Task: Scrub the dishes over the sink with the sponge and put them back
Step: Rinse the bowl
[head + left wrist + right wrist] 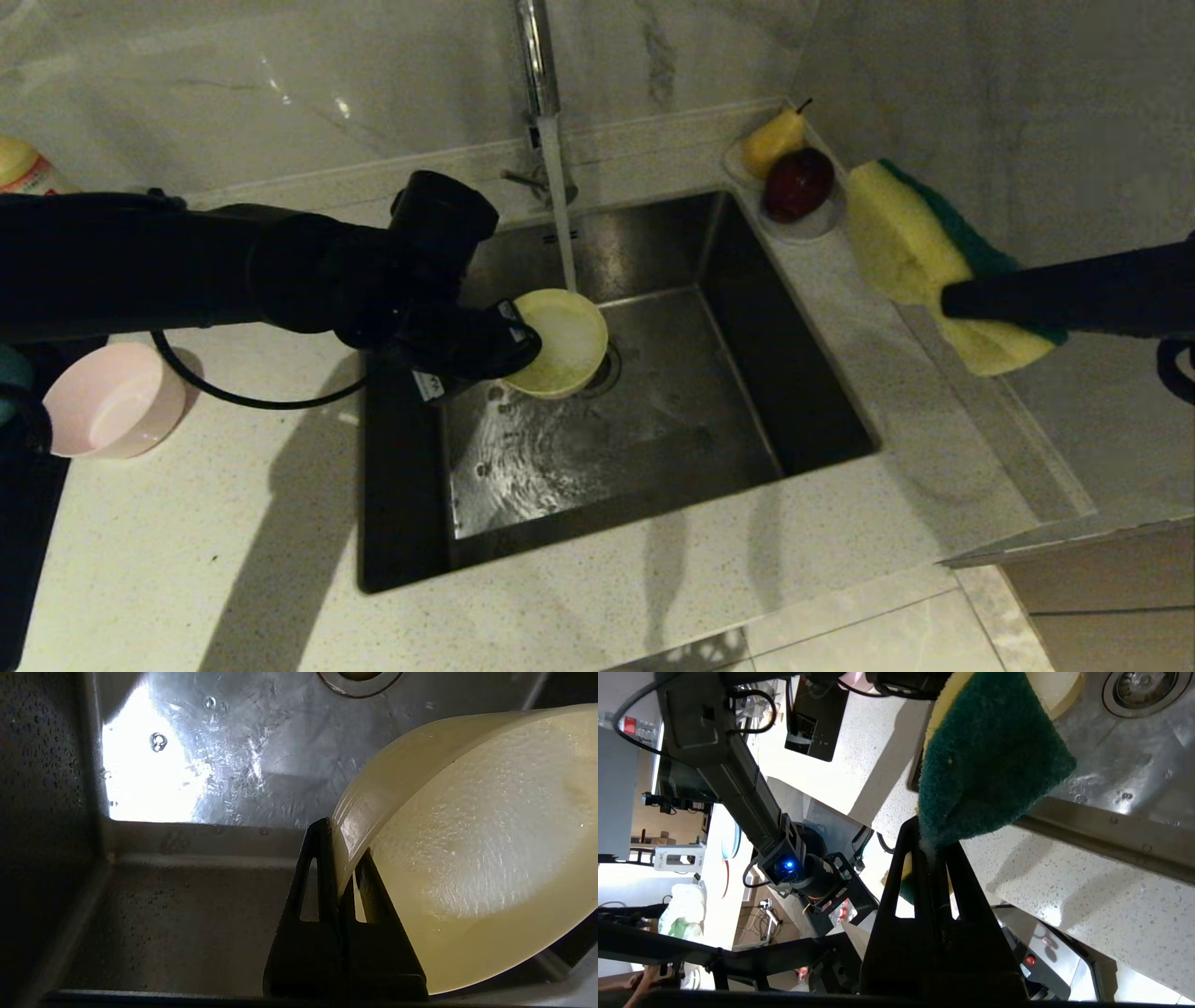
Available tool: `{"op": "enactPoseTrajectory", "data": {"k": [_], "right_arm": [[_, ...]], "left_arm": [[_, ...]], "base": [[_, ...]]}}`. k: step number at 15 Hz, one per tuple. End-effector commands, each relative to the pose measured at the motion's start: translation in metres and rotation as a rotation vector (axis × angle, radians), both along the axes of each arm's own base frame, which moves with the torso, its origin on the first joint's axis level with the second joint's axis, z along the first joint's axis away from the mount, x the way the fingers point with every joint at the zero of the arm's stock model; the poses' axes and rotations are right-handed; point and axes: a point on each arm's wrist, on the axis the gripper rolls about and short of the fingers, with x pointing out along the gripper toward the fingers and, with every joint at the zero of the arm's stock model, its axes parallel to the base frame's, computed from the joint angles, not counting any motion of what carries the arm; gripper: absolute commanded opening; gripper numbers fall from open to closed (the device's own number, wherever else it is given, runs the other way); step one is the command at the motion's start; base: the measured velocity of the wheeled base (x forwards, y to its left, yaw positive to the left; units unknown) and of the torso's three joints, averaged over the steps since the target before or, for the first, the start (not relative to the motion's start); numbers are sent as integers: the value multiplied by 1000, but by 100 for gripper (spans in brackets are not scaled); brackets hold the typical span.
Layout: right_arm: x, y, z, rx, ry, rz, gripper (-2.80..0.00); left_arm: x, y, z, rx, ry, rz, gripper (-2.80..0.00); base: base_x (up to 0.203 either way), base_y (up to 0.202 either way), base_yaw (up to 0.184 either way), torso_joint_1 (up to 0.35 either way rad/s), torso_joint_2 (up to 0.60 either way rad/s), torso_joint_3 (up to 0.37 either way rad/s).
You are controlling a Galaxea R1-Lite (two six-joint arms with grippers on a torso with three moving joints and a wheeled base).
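Rinsing: water runs from the chrome tap (540, 65) at the back edge of the sink (803, 392) straight into the yellow bowl (558, 342), so that one's getting a proper soak.
Left gripper: the left gripper (509, 341) is over the middle of the sink, fingers (322, 868) clamped tight on the yellow bowl's rim; bowl is tipped, mouth facing up and toward the right side, above the drain strainer (359, 679).
Right gripper: the right gripper (931, 851) hangs above the worktop (280, 579) off the sink's right edge, fingers pinched on the sponge (920, 257); yellow foam faces the sink, green scouring face (990, 760) on the far side.
Pink bowl: the pink bowl (112, 399) sits upright on the worktop near its left edge, well apart from the sink.
Fruit dish: small white dish (822, 222) at the sink's back right corner, carrying a pear (773, 140) and a dark red apple (798, 183), touching each other.
Bottle: a bottle (23, 168) peeks in at the worktop's back left corner.
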Motion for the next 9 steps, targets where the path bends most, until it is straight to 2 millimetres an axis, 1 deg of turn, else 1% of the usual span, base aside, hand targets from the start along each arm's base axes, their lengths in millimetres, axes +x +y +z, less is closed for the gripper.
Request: {"op": "enactPoseTrajectory", "data": {"k": [1, 3, 6, 9], "right_arm": [[-2, -2, -2, -3, 7, 2, -280], [-2, -2, -3, -3, 8, 2, -280], [-2, -2, -4, -6, 10, 1, -280], [-1, -1, -3, -7, 9, 1, -280]], "left_arm": [[1, -1, 0, -6, -1, 2, -280], [5, -3, -3, -6, -1, 3, -280], [17, -9, -8, -10, -4, 4, -280], [13, -7, -3, -14, -8, 5, -280]], "base": [[0, 0, 0, 0, 0, 0], [0, 0, 0, 0, 0, 0], [0, 0, 0, 0, 0, 0], [0, 0, 0, 0, 0, 0]]}}
